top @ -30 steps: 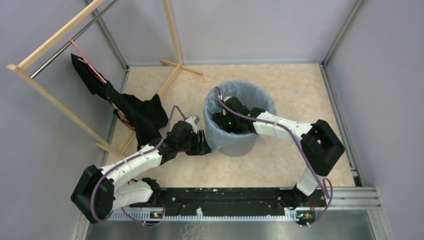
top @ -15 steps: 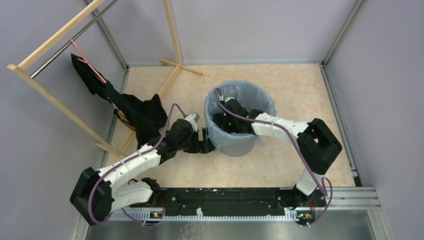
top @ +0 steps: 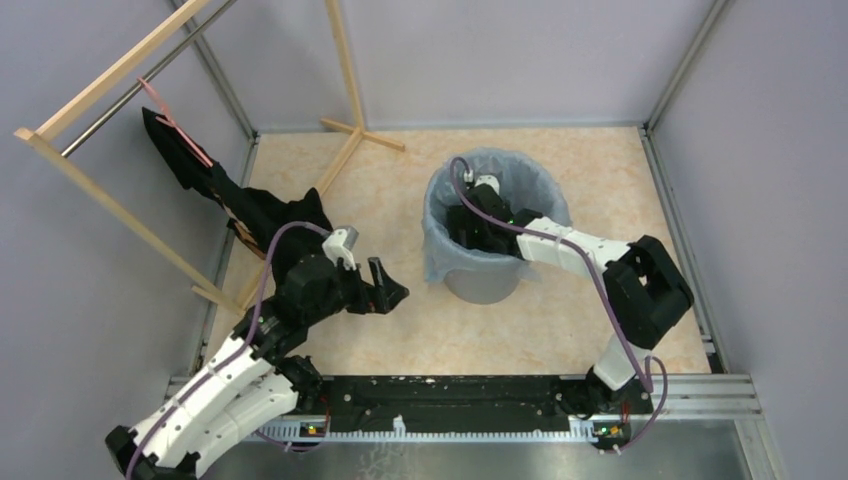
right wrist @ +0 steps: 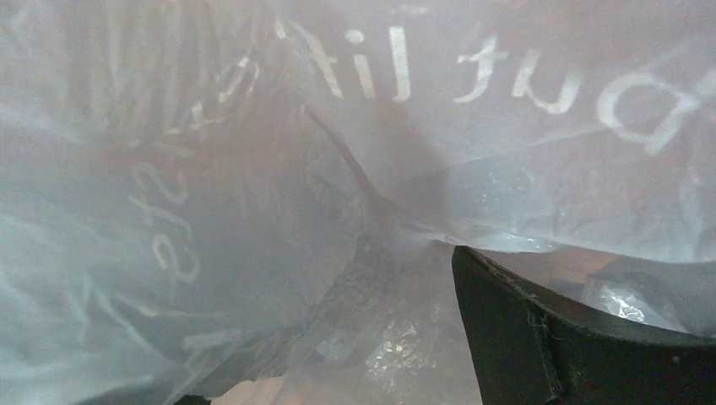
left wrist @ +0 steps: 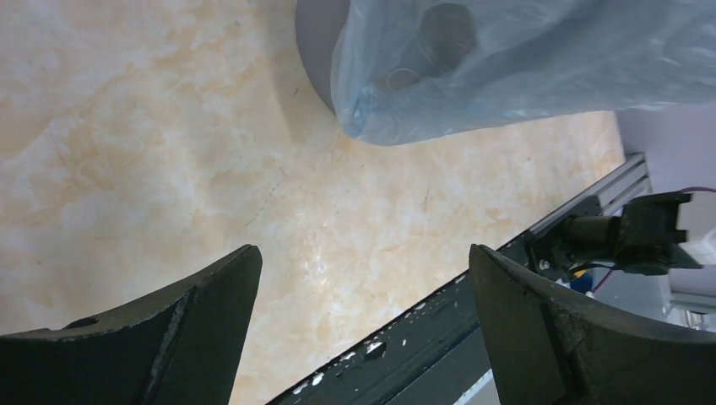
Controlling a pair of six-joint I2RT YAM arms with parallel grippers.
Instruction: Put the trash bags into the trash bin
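Your left gripper stands wide, empty; right gripper — buried in the trash bag — you cannot tell. Snagged film could pull it off the trash bin.

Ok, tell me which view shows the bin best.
Top external: the whole bin shows, with the bag draped over its rim. Left wrist catches only a strip of grey wall beside the bag's hanging edge. Right wrist sees just bag film, no bin wall.
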